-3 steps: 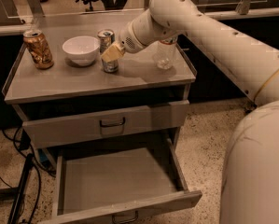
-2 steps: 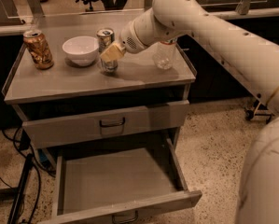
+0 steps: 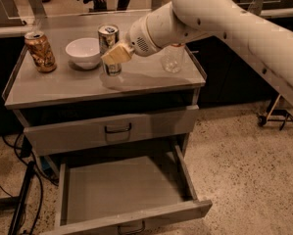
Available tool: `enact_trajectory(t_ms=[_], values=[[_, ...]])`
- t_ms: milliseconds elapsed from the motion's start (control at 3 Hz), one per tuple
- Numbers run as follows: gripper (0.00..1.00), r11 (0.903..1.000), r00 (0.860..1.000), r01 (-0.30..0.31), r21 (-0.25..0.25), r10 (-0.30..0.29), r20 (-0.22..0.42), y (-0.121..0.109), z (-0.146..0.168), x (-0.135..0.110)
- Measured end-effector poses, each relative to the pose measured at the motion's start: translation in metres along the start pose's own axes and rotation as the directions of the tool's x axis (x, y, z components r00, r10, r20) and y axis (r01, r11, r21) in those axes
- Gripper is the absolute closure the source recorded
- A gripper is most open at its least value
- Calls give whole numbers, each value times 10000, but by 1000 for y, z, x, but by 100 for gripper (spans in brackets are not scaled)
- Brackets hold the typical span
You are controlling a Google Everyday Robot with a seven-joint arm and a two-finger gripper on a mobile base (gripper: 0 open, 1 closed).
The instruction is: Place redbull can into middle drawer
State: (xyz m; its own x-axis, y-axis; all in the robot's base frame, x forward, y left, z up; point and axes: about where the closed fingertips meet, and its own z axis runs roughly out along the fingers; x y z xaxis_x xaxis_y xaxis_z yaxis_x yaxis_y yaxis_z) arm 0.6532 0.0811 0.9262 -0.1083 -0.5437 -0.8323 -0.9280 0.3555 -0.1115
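Observation:
The redbull can (image 3: 109,42), slim and silver-blue, is held upright just above the cabinet top (image 3: 62,89), right of the white bowl (image 3: 83,52). My gripper (image 3: 114,54) comes from the right, and its tan fingers (image 3: 119,52) are closed around the can's middle. The can's base is clear of the top. The middle drawer (image 3: 121,185) is pulled wide open below and is an empty grey tray. Its dark handle (image 3: 132,227) is at the bottom edge of the view.
A brown-gold can (image 3: 39,51) stands at the top's left end. A clear glass (image 3: 173,58) stands right of my gripper. The upper drawer (image 3: 111,129) is shut. Cables (image 3: 22,195) hang left of the cabinet. A cart wheel (image 3: 262,120) is at the right.
My gripper has stayed on the can. The can's top sits a little higher and further left than before, and the arm has shifted slightly.

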Motion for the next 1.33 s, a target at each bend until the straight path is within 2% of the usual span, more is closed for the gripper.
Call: enact_trajectory(t_ms=[333,1000,1333], values=[[100,9999,10000,-92,-127,92,21,6,-1,-1],[100,9975,9977,-679,-168,678,-51,52,-27,2],[100,9930,9930,-1178,-120,1178,-29,76,-37,12]])
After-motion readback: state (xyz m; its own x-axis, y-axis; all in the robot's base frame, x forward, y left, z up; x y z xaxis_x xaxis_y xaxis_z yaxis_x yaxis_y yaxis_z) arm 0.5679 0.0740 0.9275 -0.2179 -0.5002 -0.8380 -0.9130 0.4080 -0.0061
